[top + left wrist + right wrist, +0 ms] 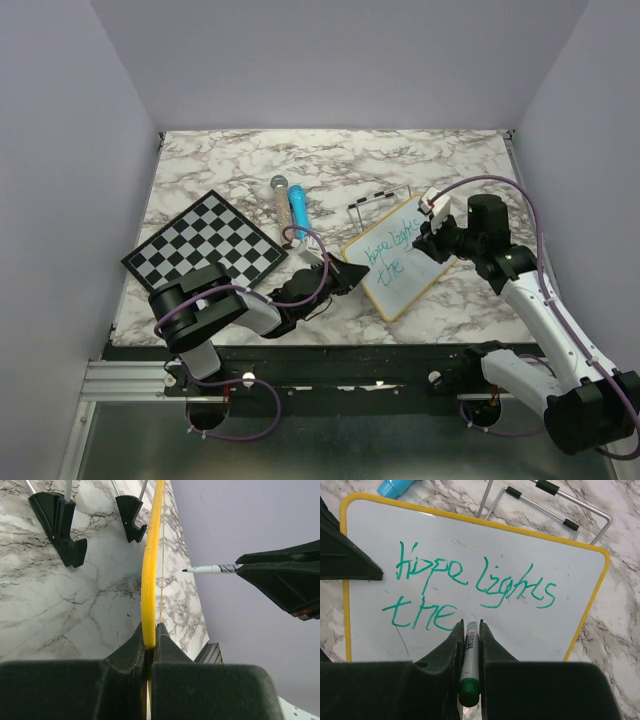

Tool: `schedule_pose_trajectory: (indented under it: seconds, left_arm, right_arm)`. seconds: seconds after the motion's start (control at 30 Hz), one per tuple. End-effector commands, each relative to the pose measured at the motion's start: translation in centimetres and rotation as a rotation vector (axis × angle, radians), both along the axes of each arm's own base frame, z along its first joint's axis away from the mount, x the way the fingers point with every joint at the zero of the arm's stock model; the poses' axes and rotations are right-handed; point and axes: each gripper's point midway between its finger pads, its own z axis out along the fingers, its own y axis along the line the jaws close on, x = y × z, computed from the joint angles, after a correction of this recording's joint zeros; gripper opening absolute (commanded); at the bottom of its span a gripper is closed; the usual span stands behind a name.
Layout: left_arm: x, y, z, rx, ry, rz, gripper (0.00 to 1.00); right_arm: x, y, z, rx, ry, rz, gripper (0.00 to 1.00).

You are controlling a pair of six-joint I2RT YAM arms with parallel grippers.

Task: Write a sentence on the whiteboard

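Right of table centre, at 3 o'clock from the chessboard (205, 245), found the whiteboard (422, 272), set askew on the marble table (200, 170) and stretched from 7 toward 1 o'clock. Saw it not flat but raised at one side.

Read the sentence (470, 582) in green marker on two lines: "hope lights" above, "the" below. Saw bare white at 3 o'clock of "the".

Spotted the left gripper (350, 277) at the board's 9 o'clock end. Found it narrow, clamped on the yellowish frame, one finger against each face of the edge in the left wrist view. Saw the board edge-on there, rising toward 12 o'clock from the pinch.

Spotted the right gripper (432, 236) over the board's 1 o'clock end. Found it closed on a green marker (469, 655), butt end toward the wrist camera, tip aimed at the white surface just at 3 o'clock of "the". Could not judge contact from the right wrist view. From the left wrist view, made out the tip a little apart from the board's face, at 3 o'clock of the yellow edge.

Noted a wire stand (380, 200) with black feet at 12 o'clock of the board, near it. Noted a blue tube (298, 208) at 11 o'clock of the board, between the stand and the chessboard.
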Motion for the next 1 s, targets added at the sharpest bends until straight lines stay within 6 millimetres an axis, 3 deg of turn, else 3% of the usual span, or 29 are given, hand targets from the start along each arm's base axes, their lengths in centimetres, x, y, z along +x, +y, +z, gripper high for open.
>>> schedule_pose_trajectory:
  seconds: [0.0,0.43,0.97]
  left_arm:
    - [-0.3,-0.1,2.5,-0.078,-0.057,-0.013,0.0]
    - [-0.4,-0.3,2.4,-0.072,-0.062,-0.024,0.0]
    - [-0.4,-0.3,2.5,-0.067,-0.066,-0.026,0.0]
  right_arm:
    - [-0.1,-0.7,0.4,0.011,-0.036,-0.005,0.01]
    - [-0.7,-1.7,0.2,0.039,-0.02,0.038,0.0]
    - [-1.5,-1.3,0.0,0.068,0.002,0.112,0.01]
